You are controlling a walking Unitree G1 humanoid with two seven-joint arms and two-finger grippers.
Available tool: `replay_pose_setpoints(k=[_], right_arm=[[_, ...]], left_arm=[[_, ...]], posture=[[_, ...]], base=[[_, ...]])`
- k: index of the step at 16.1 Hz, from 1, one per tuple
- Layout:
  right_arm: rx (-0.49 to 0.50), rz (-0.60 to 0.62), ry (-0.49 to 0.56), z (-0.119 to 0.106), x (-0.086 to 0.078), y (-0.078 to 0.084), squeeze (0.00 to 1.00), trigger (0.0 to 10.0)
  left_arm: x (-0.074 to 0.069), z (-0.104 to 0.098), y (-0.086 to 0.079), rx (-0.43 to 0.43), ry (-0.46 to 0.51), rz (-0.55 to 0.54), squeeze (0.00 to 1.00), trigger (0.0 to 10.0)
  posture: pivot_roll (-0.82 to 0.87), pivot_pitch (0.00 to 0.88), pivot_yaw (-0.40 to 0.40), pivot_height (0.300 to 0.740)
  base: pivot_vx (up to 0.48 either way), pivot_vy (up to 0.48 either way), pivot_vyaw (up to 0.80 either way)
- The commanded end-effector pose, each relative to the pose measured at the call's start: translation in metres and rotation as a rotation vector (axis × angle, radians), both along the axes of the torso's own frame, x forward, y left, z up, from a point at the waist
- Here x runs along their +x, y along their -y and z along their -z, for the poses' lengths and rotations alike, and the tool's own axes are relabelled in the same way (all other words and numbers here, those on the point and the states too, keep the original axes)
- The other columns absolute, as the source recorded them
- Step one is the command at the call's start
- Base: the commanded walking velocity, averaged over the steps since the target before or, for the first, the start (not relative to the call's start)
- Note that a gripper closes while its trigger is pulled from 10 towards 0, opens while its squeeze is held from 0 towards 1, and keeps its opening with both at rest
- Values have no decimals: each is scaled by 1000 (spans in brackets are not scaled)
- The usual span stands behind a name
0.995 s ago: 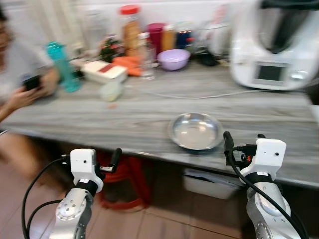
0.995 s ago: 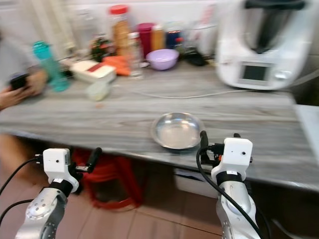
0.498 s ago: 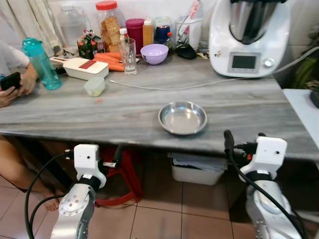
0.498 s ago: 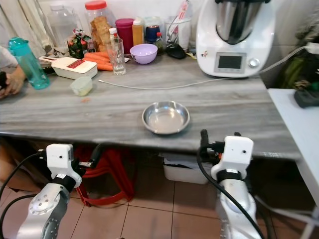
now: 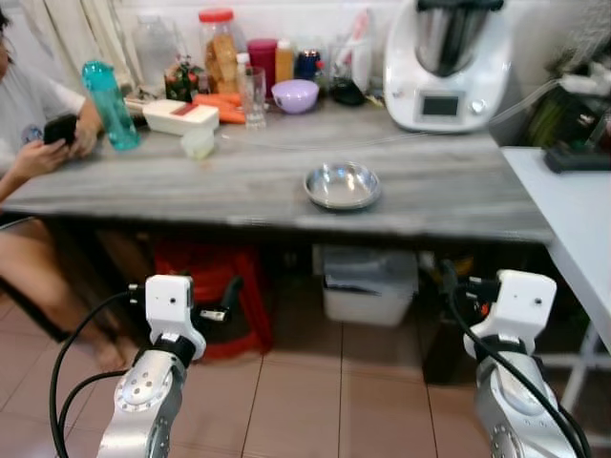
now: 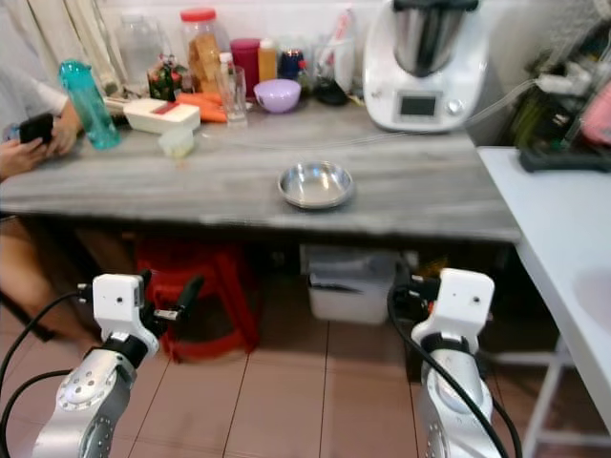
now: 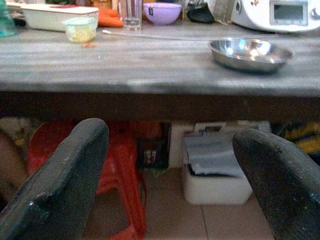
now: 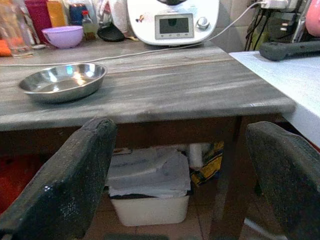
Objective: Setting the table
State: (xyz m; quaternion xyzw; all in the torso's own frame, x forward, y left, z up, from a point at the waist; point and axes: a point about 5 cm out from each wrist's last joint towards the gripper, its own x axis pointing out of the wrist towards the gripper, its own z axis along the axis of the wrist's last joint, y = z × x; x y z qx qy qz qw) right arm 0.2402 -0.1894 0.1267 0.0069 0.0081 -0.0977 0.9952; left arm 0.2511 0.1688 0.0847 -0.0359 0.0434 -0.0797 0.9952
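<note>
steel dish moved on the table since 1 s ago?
No. The steel dish sits near the table's front edge, before the white appliance, as earlier; the camera backed away.

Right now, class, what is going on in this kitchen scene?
The robot stands back from a grey table, handling nothing. Its left gripper and right gripper are both open and empty, held a little above the tabletop's level. A steel dish sits alone near the table's front edge. Further back are a purple bowl, a glass, a teal bottle and a white kitchen machine. A person sits at the robot's left, holding a phone.
</note>
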Motion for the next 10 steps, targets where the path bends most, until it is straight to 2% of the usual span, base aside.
replay_pose_setpoints(k=[1,3,5,7,10], right_arm=[[-7,28,-19,0,1,4,0,10000],[2,25,-26,2,2,2,0,10000],[-61,9,-24,3,2,0,0,10000],[-47,-55,1,1,3,-8,0,10000],[-37,-58,-28,4,3,-9,0,10000]], left_arm=[[-1,1,-1,15,-9,0,0,10000],[0,1,-1,18,-11,7,0,10000],[0,0,-1,22,-6,13,0,10000],[0,-7,-1,-20,33,50,0,10000],[3,-13,3,-27,57,69,0,10000]], posture=[[-58,0,90,740],[-57,0,91,740],[-55,0,93,740],[-55,0,94,740],[-52,0,96,740]], base=[[-405,0,0],[-405,0,0],[-405,0,0],[0,0,0],[0,0,0]])
